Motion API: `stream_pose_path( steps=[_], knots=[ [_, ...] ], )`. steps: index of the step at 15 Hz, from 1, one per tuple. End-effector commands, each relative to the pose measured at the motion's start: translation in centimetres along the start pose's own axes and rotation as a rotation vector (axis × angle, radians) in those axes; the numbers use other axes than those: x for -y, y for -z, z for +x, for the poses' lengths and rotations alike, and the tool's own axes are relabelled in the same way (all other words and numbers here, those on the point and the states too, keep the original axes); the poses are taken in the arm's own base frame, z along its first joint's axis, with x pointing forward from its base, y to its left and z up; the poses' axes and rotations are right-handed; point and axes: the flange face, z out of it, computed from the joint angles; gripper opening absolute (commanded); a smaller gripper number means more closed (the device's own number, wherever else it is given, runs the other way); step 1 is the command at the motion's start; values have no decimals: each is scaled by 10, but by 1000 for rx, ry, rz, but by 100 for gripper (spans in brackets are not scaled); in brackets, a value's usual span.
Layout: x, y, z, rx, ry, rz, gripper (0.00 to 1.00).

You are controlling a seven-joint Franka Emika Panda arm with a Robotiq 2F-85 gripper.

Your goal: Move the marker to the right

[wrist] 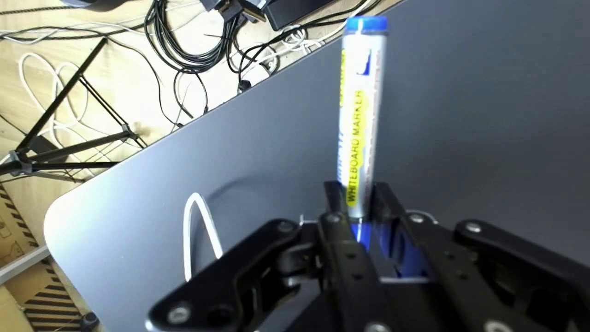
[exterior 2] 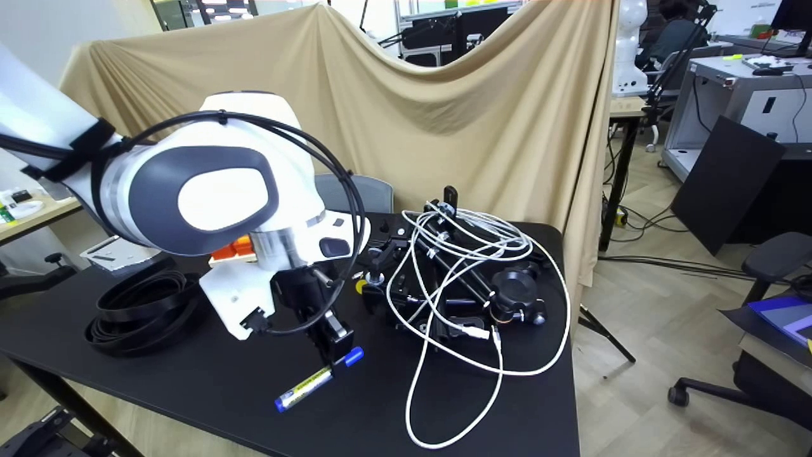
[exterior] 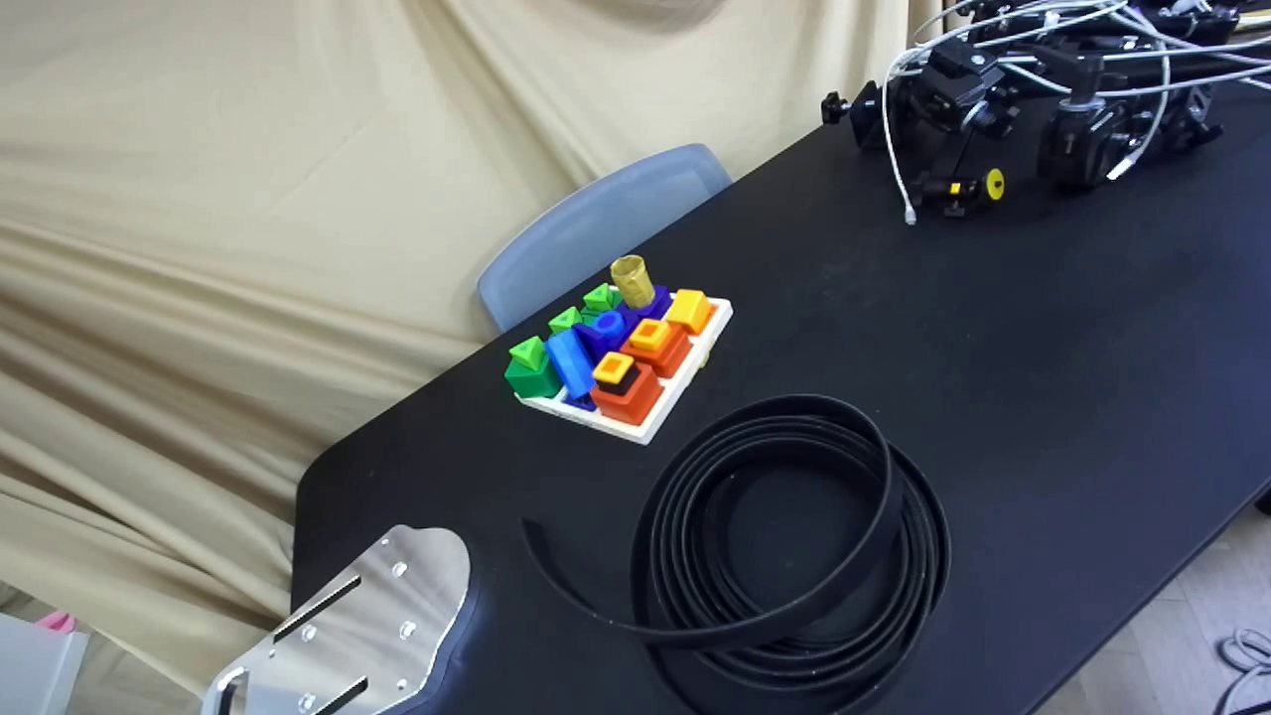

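Gripper (wrist: 357, 188) is clenching the marker (wrist: 361, 124) over the black table (exterior 2: 241, 381); white cables (exterior 2: 477, 332) are lying nearby, beige cloth (exterior 2: 406, 127) is hanging behind.

Bright, even light fills both exterior views, with gleams on the metal plate (exterior: 367, 616) and near-white highlights on the robot arm's shell (exterior 2: 223, 198). In the wrist view, the floor (wrist: 124, 83) is washed out, the tabletop (wrist: 276, 133) fades from pale at its corner to darker at right, and a soft shadow lies beside the white cable (wrist: 186, 230). The gripper (wrist: 358, 189) is dark there, the lettering on the marker (wrist: 362, 124) legible.
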Motion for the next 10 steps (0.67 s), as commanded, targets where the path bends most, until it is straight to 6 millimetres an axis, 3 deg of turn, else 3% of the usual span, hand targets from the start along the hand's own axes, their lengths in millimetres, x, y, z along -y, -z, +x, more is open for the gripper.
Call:
stream_pose_path(
  steps=[1, 5, 10],
  knots=[
    [-11, -3, 25, -30, 43, -25, 5],
    [-9, -26, 54, -49, 107, -20, 5],
    [9, -62, 80, -81, 158, 8, 5]
  ],
)
